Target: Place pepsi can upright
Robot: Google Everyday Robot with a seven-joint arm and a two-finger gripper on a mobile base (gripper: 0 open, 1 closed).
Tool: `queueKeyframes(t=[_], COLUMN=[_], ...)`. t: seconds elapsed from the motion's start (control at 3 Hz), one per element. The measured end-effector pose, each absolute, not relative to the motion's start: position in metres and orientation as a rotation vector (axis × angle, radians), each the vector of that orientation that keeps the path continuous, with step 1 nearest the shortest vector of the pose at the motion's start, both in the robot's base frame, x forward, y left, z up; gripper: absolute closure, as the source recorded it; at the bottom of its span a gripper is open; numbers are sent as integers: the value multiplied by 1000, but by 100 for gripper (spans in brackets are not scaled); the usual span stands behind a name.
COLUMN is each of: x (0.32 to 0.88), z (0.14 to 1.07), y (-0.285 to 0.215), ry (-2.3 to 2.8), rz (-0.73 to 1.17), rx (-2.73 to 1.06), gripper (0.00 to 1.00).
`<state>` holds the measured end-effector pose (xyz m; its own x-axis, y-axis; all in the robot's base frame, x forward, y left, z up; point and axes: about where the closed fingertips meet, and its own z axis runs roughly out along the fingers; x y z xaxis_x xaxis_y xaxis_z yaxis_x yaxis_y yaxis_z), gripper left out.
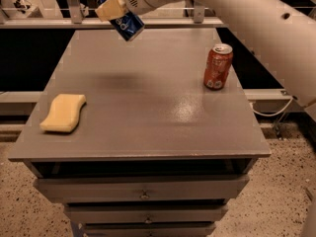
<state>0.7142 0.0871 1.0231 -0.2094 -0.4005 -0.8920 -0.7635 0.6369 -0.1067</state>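
The blue pepsi can [124, 19] is held tilted in the air above the far left part of the grey table [143, 112]. My gripper [114, 9] is shut on it, with a tan finger pad [109, 7] pressed across the can's side. The can's lower end points down and to the right. The white arm reaches in from the upper right.
An orange-red can [218, 66] stands upright near the table's right edge. A yellow sponge [63, 112] lies near the left front edge. Drawers sit below the tabletop. A metal railing runs behind the table.
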Motion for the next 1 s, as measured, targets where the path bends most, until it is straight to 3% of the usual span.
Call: queueKeyframes(t=[1.0], x=[711], z=[971], y=[148], ry=[1636], rz=[608], rx=[-756], gripper=[100])
